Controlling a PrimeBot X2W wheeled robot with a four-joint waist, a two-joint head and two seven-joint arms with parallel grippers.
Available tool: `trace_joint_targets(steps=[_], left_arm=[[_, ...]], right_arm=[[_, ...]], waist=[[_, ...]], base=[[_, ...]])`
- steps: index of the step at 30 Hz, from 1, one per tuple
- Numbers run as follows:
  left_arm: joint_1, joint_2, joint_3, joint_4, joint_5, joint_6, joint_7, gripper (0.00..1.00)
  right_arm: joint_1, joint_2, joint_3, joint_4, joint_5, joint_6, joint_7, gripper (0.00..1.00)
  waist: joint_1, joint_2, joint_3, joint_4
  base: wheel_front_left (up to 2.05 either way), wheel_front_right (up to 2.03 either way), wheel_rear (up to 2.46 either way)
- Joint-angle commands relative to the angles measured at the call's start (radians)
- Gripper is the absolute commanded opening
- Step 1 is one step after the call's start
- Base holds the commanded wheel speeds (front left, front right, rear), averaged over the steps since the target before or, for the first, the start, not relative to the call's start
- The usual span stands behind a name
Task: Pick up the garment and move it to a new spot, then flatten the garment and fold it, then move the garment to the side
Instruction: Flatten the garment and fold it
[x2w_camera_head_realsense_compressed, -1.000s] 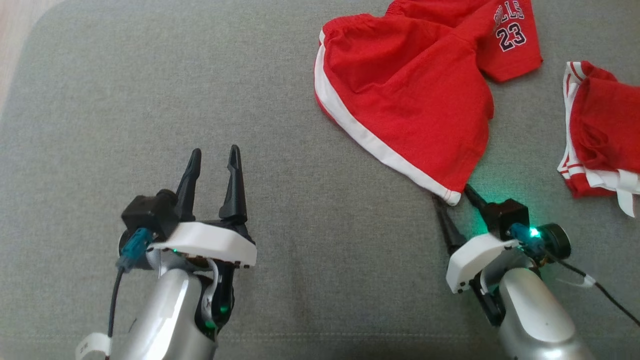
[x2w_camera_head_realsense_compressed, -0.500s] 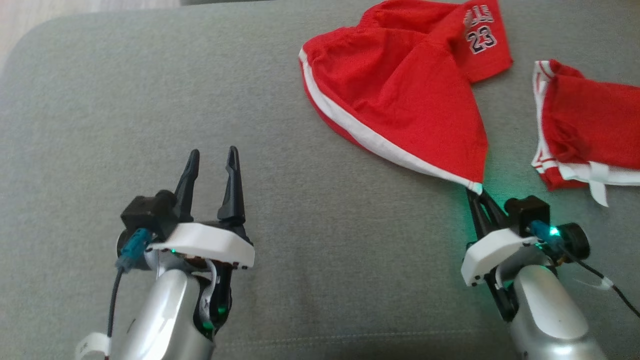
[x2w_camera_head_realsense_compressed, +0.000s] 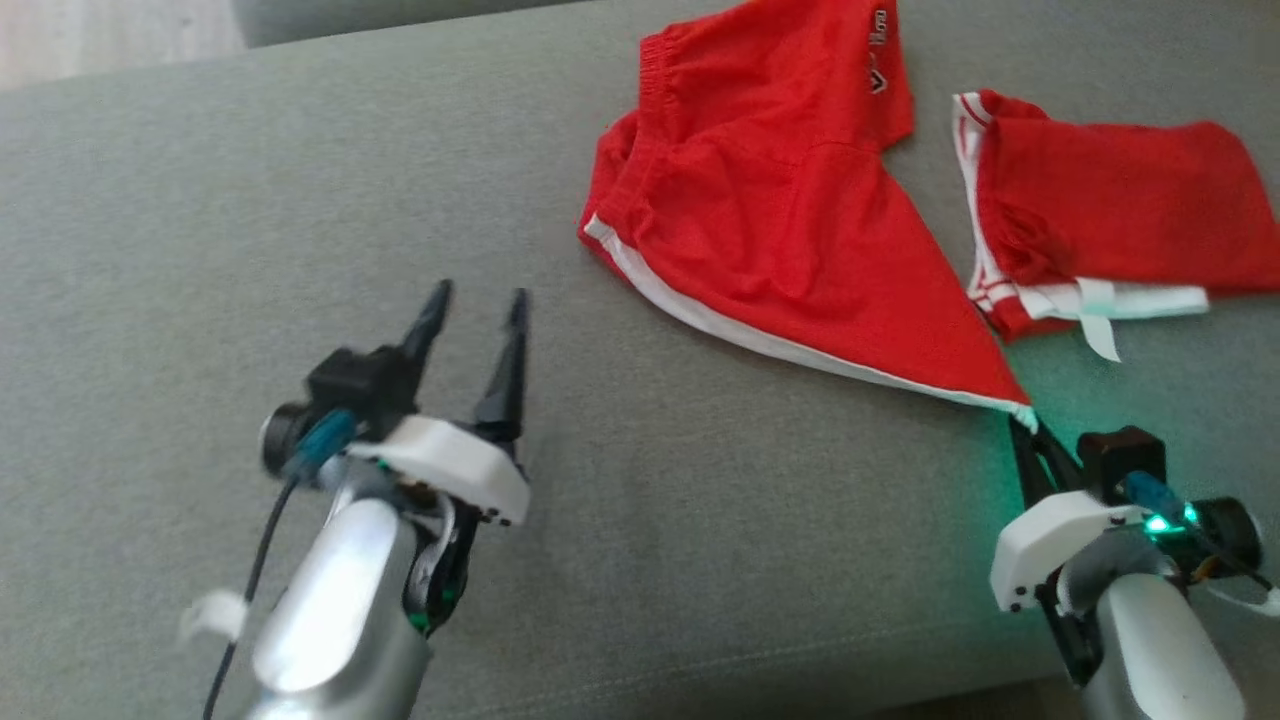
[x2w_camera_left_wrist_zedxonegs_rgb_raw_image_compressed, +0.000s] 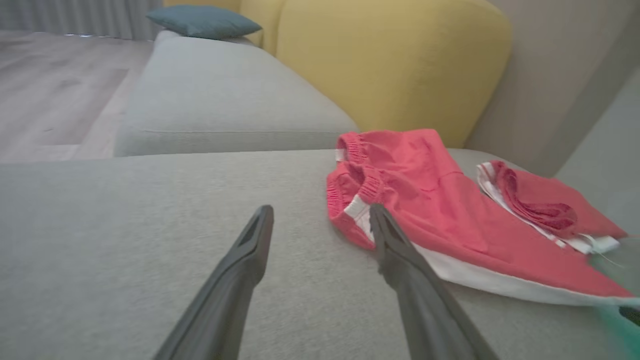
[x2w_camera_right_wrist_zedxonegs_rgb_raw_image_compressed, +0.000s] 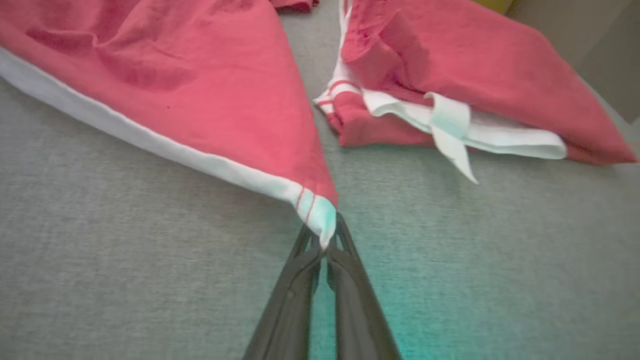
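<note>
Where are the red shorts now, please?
In the head view the shorts lie upper right on the cushion, left of another red garment, corner pinched by the right gripper.

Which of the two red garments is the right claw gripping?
The larger red shorts, stretched to a point: the right claw pinches their white-trimmed corner. The folded red garment beside them lies untouched.

The grey sofa seat (x2w_camera_head_realsense_compressed: 700, 520) was a matt, coarsely woven cloth. The red cloth shorts with a white hem band (x2w_camera_head_realsense_compressed: 780, 230) looked soft, matt and lightly creased, like the folded red-and-white cloth garment (x2w_camera_head_realsense_compressed: 1110, 220). The left end effector (x2w_camera_head_realsense_compressed: 479, 295) and right end effector (x2w_camera_head_realsense_compressed: 1028, 428) were matt dark plastic, each behind a smooth white plastic cover (x2w_camera_head_realsense_compressed: 455, 465). The silver forearm (x2w_camera_head_realsense_compressed: 340, 600) shone glossy. The yellow upholstered sofa back (x2w_camera_left_wrist_zedxonegs_rgb_raw_image_compressed: 390, 60) looked smooth.
</note>
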Motion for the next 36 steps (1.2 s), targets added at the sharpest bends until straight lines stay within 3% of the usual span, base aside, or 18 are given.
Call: trace_joint_targets(steps=[1, 4, 11, 30, 31, 32, 33, 36], left_arm=[[-0.061, 0.020, 0.013, -0.015, 0.010, -0.015, 0.007, 1.00], [-0.118, 0.031, -0.028, 0.037, 0.025, -0.064, 0.043, 1.00], [-0.275, 0.051, -0.107, 0.187, 0.065, -0.115, 0.125, 1.00], [-0.498, 0.051, -0.244, 0.493, 0.035, -0.145, 0.073, 1.00], [-0.501, 0.048, -0.257, 0.497, 0.026, -0.145, 0.069, 0.91], [-0.504, 0.047, -0.272, 0.500, 0.016, -0.145, 0.064, 0.24], [-0.507, 0.046, -0.287, 0.501, 0.005, -0.145, 0.059, 0.00], [-0.517, 0.049, -0.318, 0.504, -0.030, -0.145, 0.045, 0.00]], right_arm=[[0.003, -0.015, 0.010, -0.039, -0.012, 0.007, 0.006, 0.00], [0.002, -0.006, 0.004, -0.062, -0.020, 0.007, 0.019, 0.00], [-0.023, 0.016, 0.025, -0.096, -0.017, 0.007, 0.016, 0.00], [-0.064, 0.032, 0.046, -0.090, -0.001, 0.007, -0.014, 0.00], [-0.066, 0.032, 0.047, -0.089, -0.002, 0.007, -0.015, 0.00], [-0.068, 0.033, 0.047, -0.088, -0.003, 0.007, -0.015, 0.00], [-0.070, 0.033, 0.047, -0.088, -0.003, 0.007, -0.016, 0.00], [-0.076, 0.033, 0.048, -0.090, -0.003, 0.007, -0.022, 0.00]], waist=[[0.0000, -0.0001, 0.014, -0.019], [0.0000, -0.0001, 0.030, -0.039], [0.0000, -0.0001, 0.074, -0.083], [0.0000, -0.0001, 0.132, -0.134], [0.0000, -0.0001, 0.133, -0.134], [0.0000, -0.0001, 0.133, -0.133], [0.0000, -0.0001, 0.133, -0.132], [0.0000, -0.0001, 0.132, -0.127]], base=[[0.00, 0.00, 0.00], [0.00, 0.00, 0.00], [0.00, 0.00, 0.00], [0.00, 0.00, 0.00], [0.00, 0.00, 0.00], [0.00, 0.00, 0.00], [0.00, 0.00, 0.00], [0.00, 0.00, 0.00]])
